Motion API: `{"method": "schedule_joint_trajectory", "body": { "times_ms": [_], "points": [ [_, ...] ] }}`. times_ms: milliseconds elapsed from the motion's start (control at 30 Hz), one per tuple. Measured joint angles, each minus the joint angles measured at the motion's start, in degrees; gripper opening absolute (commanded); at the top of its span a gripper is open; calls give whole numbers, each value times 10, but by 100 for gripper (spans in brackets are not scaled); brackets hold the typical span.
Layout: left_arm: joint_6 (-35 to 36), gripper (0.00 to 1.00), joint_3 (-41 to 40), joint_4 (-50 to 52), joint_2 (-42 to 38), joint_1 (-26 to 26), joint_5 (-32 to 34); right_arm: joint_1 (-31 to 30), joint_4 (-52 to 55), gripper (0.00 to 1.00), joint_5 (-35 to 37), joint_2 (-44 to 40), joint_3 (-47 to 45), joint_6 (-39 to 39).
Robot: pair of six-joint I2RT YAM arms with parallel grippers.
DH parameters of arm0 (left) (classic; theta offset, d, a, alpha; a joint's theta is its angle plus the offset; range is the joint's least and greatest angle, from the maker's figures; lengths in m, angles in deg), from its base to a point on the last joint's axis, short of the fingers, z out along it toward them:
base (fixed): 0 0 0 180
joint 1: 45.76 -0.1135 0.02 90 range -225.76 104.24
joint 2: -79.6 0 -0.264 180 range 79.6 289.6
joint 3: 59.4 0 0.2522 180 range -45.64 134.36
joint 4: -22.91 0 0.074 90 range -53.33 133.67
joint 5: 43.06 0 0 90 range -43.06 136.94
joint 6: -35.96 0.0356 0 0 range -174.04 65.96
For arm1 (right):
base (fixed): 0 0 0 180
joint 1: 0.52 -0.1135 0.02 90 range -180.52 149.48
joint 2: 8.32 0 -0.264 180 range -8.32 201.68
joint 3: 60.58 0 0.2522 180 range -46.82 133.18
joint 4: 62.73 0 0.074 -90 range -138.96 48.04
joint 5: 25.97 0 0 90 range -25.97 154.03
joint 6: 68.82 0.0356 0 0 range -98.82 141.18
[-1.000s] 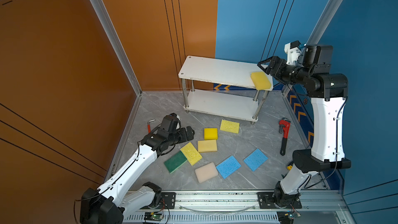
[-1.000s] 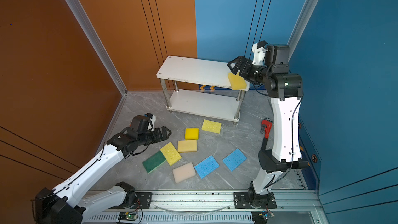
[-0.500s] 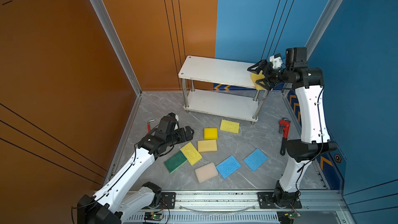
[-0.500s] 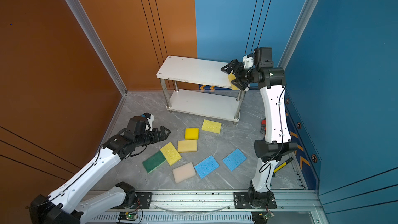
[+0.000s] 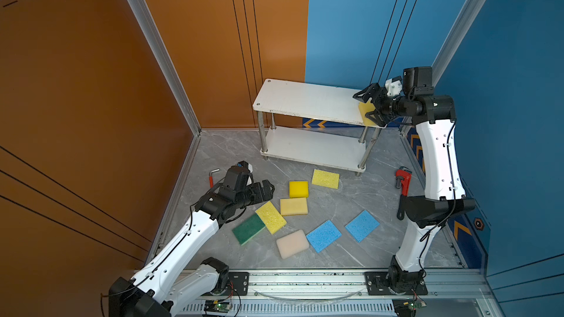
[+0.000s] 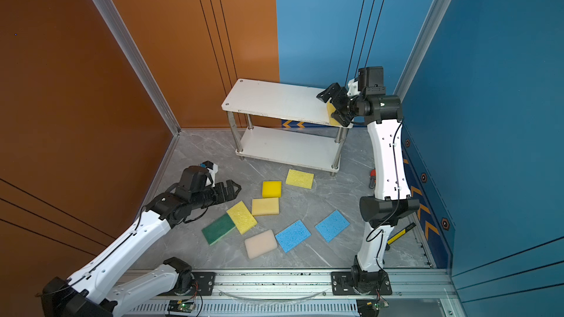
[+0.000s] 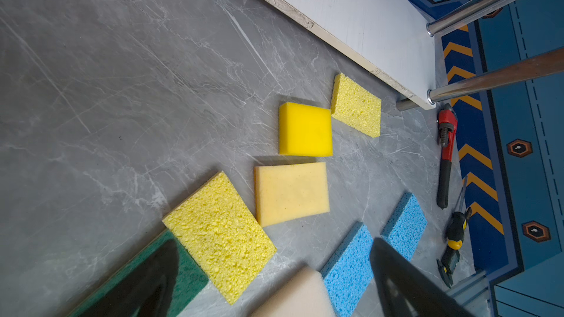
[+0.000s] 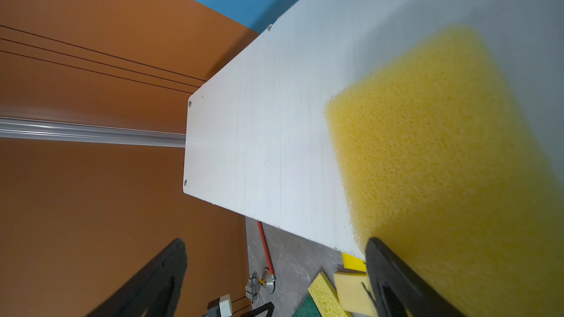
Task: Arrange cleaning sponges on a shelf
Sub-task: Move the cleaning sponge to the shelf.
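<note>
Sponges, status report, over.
Fingers open on both: left gripper by floor sponges, right gripper at shelf top. One yellow sponge shelved, eight on floor. Red wrench off aside.

Shelf [image 5: 305,102]: two white boards on chrome posts, upright at floor's 12 o'clock. Thick yellow sponge [image 5: 365,109] on the top board, 3 o'clock end. Eight lie flat on the floor at shelf's 6 o'clock: porous yellow [image 5: 325,178], bright yellow [image 5: 298,189], pale yellow [image 5: 293,206], second porous yellow [image 5: 271,217] touching green [image 5: 248,229], beige [image 5: 292,243], blue [image 5: 324,235], second blue [image 5: 362,225].
</note>
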Motion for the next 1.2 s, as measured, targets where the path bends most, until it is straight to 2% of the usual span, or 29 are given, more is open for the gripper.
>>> {"method": "schedule_joint_trajectory", "body": {
  "times_ms": [567, 800, 1000, 1133, 1200],
  "points": [
    [0, 98, -5, 8, -18, -9, 0, -16, -100, 94, 51, 16, -22, 79],
    [0, 98, -6, 9, -25, -11, 0, -24, -115, 93, 66, 10, -23, 84],
    [0, 98, -6, 9, -24, -11, 0, -35, -107, 94, 63, -39, -40, 48],
    [1, 98, -5, 9, -17, -11, 0, -43, -54, 93, 70, -111, -75, -16],
    [3, 98, -2, 9, -9, -11, 0, -65, -12, 93, 96, -149, -100, -56]
  ]
}}
